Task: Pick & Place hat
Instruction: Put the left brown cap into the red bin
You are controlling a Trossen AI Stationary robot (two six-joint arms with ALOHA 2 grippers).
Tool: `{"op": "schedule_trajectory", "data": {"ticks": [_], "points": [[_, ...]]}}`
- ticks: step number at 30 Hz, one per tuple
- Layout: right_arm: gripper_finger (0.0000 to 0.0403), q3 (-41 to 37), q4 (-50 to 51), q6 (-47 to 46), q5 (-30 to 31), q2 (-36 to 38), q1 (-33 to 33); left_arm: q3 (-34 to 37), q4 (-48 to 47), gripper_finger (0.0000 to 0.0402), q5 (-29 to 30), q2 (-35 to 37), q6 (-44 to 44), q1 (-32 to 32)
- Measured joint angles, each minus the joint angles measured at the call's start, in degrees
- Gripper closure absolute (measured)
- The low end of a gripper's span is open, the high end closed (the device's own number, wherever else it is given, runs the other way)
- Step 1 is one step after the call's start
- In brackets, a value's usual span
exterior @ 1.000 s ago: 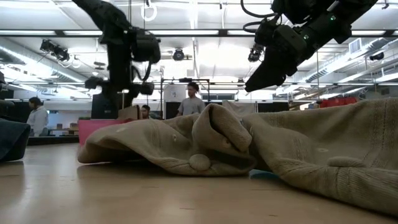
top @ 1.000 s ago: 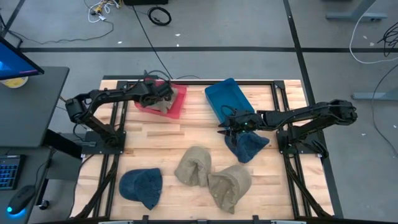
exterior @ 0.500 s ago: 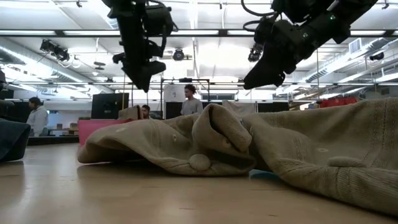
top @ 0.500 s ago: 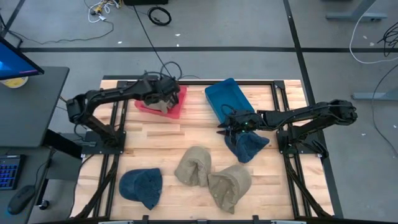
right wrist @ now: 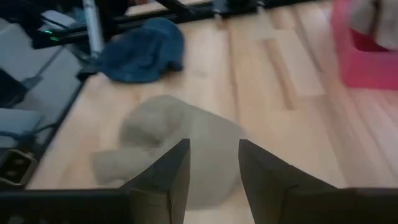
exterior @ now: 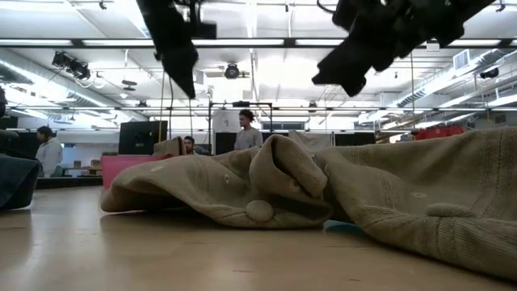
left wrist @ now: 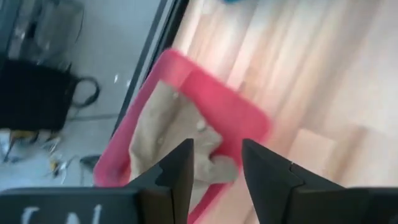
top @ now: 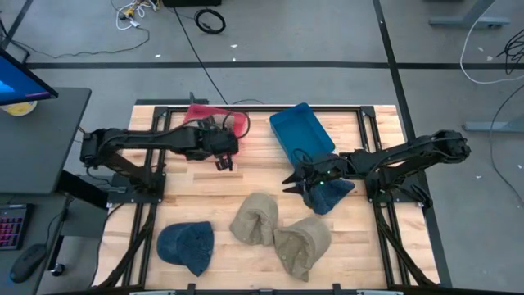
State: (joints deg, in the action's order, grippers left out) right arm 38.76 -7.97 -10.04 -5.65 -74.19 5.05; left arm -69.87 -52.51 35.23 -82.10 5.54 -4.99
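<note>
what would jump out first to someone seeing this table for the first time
Probably the hats strewn over the wooden table: two beige hats bunched at the near middle, with a blue hat at the near left. Next, the bright red bin at the far left, a beige hat inside it, beside the blue bin.

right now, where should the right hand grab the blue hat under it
Probably from straight above, pinching the raised fold of the blue hat at its near edge. It lies crumpled and soft on the table, with no stiff rim showing, so a bunched ridge gives the best hold. The right hand hovers past the hat's left side, open.
</note>
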Motion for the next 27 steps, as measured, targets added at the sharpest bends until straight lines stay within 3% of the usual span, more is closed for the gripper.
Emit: {"op": "schedule_trajectory", "data": {"ticks": [7,14,22,27], "points": [[0.0263,3.7,-0.2,3.0,0.0,0.0,5.8,0.0,2.4,0.0279,-6.4,11.3,0.1,4.2],[0.0263,4.2,2.1,2.6,0.1,0.0,10.9,4.6,17.6,0.0287,-20.7,14.6,-1.2,6.4],[0.0263,4.2,4.9,-0.6,0.1,-3.9,16.8,18.3,41.4,0.0287,-21.1,12.9,1.7,9.0],[0.0263,4.2,4.8,-6.4,0.1,-7.4,18.7,23.8,49.0,0.0287,-21.2,11.0,6.7,11.3]]}}
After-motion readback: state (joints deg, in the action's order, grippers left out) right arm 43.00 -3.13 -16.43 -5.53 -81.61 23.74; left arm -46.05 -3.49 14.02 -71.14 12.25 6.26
